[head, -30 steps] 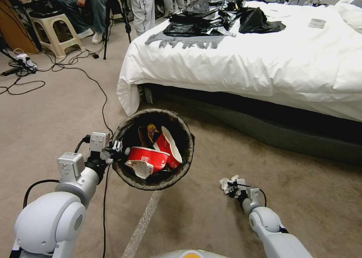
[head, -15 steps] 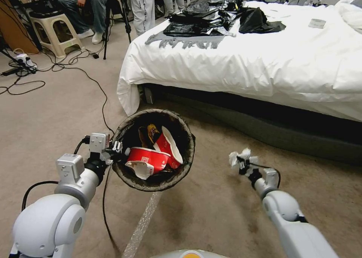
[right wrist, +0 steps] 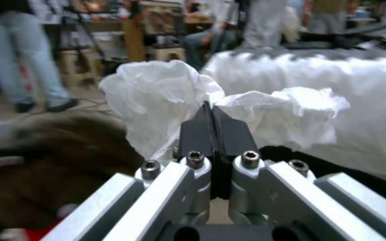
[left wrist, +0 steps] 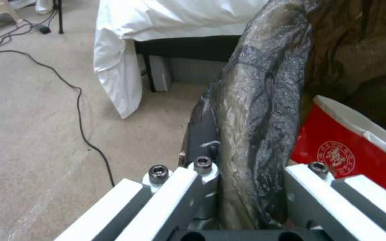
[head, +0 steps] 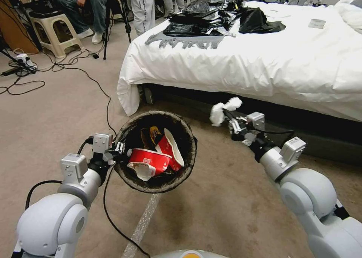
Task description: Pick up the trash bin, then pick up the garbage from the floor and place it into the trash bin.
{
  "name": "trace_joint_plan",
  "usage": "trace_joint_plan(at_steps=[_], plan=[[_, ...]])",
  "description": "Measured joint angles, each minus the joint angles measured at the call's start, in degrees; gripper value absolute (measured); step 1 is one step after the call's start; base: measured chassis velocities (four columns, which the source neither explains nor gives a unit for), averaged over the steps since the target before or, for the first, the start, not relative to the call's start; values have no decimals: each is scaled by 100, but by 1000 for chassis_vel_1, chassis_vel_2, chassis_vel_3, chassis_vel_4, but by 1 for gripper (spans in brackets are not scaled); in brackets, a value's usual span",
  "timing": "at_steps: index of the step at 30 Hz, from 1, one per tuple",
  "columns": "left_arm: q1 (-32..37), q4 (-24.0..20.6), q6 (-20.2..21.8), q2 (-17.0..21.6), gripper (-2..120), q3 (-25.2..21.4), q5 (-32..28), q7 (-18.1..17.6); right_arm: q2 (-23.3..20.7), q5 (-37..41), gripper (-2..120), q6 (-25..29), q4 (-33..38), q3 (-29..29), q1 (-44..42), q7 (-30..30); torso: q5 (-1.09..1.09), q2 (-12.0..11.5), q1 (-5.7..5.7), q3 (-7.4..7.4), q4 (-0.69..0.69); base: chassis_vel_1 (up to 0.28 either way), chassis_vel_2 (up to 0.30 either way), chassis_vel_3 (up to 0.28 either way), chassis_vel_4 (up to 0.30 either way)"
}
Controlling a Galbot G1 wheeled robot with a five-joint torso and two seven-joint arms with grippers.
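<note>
The trash bin point(head: 156, 152) is already lifted from the floor, its lined rim clamped by the left gripper point(head: 120, 149); red-and-white packaging point(head: 149, 160) is seen inside it; a crumpled white paper point(head: 222, 110) is pinched in the closed right gripper point(head: 230, 119), raised beside the bed point(head: 264, 62); the bin mouth lies below and to the left of that gripper; the paper is judged not yet dropped in.

The trash bin point(left wrist: 255, 110) is cut off by the left wrist view's edges; its base is hidden. In the right wrist view the bin's liner point(right wrist: 54, 167) is blurred. The jaws hide the centre of the white paper point(right wrist: 157, 97).
</note>
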Motion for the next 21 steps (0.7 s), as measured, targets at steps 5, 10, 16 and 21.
trace_joint_plan(at_steps=[5,10,16,21], plan=[[-8,13,2,10,1,61,21,0,-88,112,0,-206,460,-437,198,-317,1,0,0,0,-1,0,0,0,0],[-7,18,4,6,1,98,63,0,-214,167,0,-281,449,-915,675,-732,0,0,0,0,0,0,0,0,0],[-1,12,5,-20,1,132,115,1,-230,162,0,-321,107,-1603,1071,-735,1,0,0,0,0,0,0,0,0],[4,4,5,-24,1,135,134,1,-188,55,0,-322,-107,-1943,1168,-675,0,0,0,0,0,0,0,0,0]])
